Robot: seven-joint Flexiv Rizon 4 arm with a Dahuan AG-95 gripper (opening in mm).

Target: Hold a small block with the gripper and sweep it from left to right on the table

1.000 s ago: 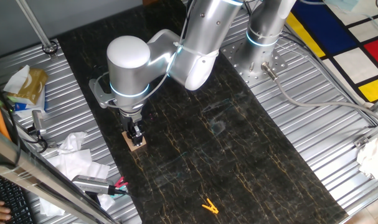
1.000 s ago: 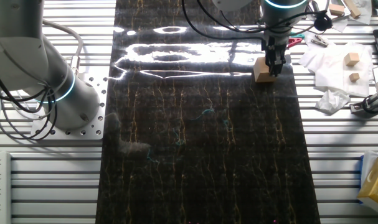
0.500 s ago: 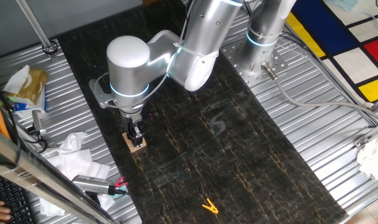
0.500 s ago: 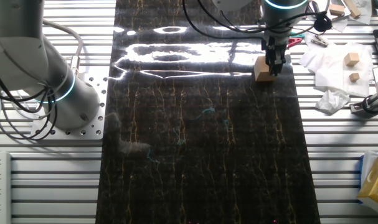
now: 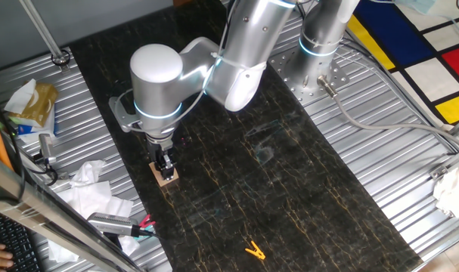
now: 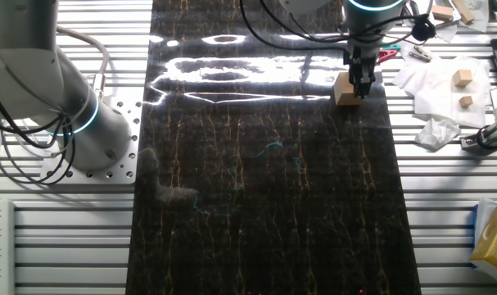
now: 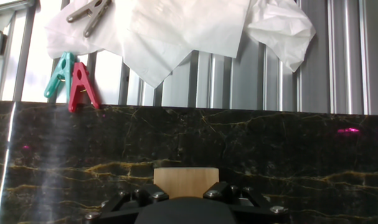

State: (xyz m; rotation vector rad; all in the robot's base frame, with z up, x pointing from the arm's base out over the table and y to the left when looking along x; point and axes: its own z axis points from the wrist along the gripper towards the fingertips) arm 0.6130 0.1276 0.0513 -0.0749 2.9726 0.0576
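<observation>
The small block [image 5: 166, 176] is a tan wooden cube resting on the black gold-veined table [image 5: 274, 174] near its left edge. My gripper [image 5: 165, 165] points straight down with its black fingers closed on the block's two sides. From the other side the block [image 6: 344, 92] sits under the gripper [image 6: 359, 85] by the table's [image 6: 264, 205] right border. In the hand view the block [image 7: 186, 181] fills the gap between the two fingers [image 7: 136, 198], which press against it.
Ribbed metal borders the table. A yellow clip [image 5: 254, 250] lies near the front. White paper [image 7: 176, 31], a red clip [image 7: 81, 87] and a teal clip [image 7: 58, 76] lie just off the table edge. My own silver arm's base [image 6: 76, 123] stands at the far side.
</observation>
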